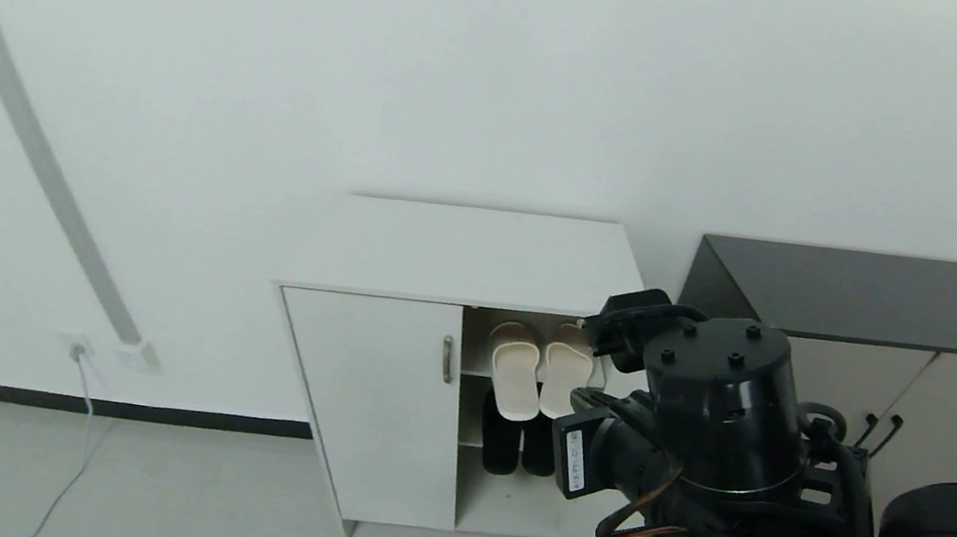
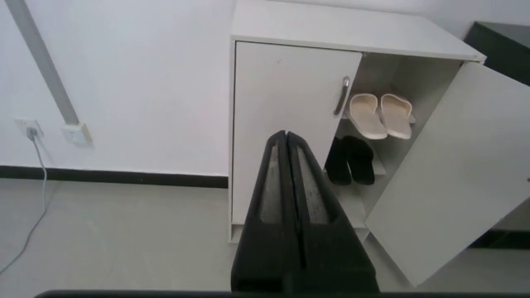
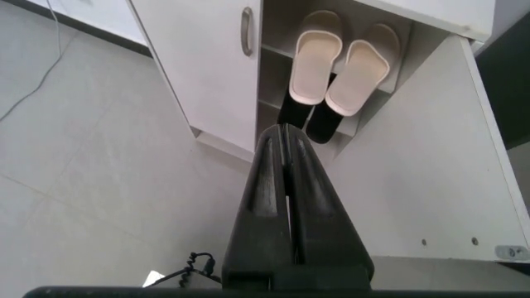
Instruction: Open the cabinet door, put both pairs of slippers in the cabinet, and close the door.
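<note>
The white cabinet (image 1: 462, 252) stands against the wall with its left door (image 1: 373, 403) closed and its right door (image 3: 422, 165) swung open. A pair of white slippers (image 1: 539, 369) lies on the upper shelf, toes outward. A pair of black slippers (image 1: 516, 440) sits on the shelf below. My right gripper (image 3: 286, 132) is shut on nothing and hovers in front of the open compartment, just short of the black slippers (image 3: 308, 117). My left gripper (image 2: 287, 136) is shut and empty, held back from the closed door, with both pairs (image 2: 381, 114) (image 2: 349, 160) in sight.
A dark-topped cabinet (image 1: 882, 294) with black handles stands right of the white one. A wall socket with a cable (image 1: 80, 382) is at the left, beside a grey conduit (image 1: 34, 136). Bare floor lies in front of the white cabinet.
</note>
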Motion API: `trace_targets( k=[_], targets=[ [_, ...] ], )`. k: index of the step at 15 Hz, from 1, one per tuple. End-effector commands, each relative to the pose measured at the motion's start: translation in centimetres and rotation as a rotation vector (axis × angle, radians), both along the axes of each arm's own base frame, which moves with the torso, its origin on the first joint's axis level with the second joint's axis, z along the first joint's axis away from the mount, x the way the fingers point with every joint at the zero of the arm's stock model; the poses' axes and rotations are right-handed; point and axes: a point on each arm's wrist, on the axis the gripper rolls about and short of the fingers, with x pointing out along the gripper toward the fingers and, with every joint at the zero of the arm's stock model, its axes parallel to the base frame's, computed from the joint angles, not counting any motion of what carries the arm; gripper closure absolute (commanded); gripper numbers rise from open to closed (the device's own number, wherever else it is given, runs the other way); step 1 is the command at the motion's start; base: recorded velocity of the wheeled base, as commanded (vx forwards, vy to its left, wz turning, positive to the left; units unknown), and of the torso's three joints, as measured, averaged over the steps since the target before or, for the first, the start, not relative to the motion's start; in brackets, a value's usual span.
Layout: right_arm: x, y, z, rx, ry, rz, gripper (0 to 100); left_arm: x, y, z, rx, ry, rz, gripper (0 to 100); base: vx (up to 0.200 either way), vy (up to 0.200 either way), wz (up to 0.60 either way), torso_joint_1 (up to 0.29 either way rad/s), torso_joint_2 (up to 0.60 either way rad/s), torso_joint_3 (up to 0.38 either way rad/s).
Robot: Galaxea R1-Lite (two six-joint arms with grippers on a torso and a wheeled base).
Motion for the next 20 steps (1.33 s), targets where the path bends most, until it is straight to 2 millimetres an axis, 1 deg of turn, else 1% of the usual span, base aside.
trace_targets(
  k=[1, 4, 9, 14, 15, 16, 18, 20],
  targets=[
    [0.0, 0.0, 0.1, 0.001, -0.001, 0.0, 100, 0.0, 0.0, 0.0, 0.0, 0.0, 0.0, 100, 0.0, 0.0, -0.6, 0.007, 0.0, 0.002],
    [0.5, -0.2, -0.1, -0.005, 0.002, -0.016, 100, 0.0, 0.0, 0.0, 0.001, 0.0, 0.0, 100, 0.0, 0.0, -0.6, 0.007, 0.0, -0.004],
    [1.5, -1.0, -0.1, -0.015, -0.004, -0.051, 100, 0.0, 0.0, 0.0, 0.0, 0.0, 0.0, 100, 0.0, 0.0, 0.0, 0.0, 0.0, 0.0],
    [2.2, -1.5, -0.2, -0.027, -0.003, -0.078, 100, 0.0, 0.0, 0.0, 0.0, 0.0, -0.001, 100, -0.2, 0.0, 0.0, 0.005, 0.0, -0.003],
    [2.8, -1.7, -0.7, -0.038, 0.006, -0.096, 100, 0.0, 0.0, 0.0, 0.001, 0.0, -0.001, 100, -0.2, 0.0, 0.0, -0.022, 0.0, 0.007],
    [3.7, -1.9, -1.1, -0.044, 0.012, -0.118, 100, 0.0, 0.0, 0.0, 0.001, 0.0, -0.001, 100, 0.0, 0.0, 0.0, 0.0, 0.0, 0.0],
    [5.9, -2.6, -1.4, -0.019, 0.026, -0.133, 100, 0.0, 0.0, 0.0, 0.001, 0.0, -0.001, 100, 0.0, 0.0, 0.0, 0.0, 0.0, 0.0],
    [9.7, -4.4, -1.3, 0.032, 0.04, -0.139, 100, 0.0, 0.0, 0.0, 0.001, 0.0, -0.001, 100, 0.0, 0.0, 0.0, 0.0, 0.0, 0.0]
  ],
)
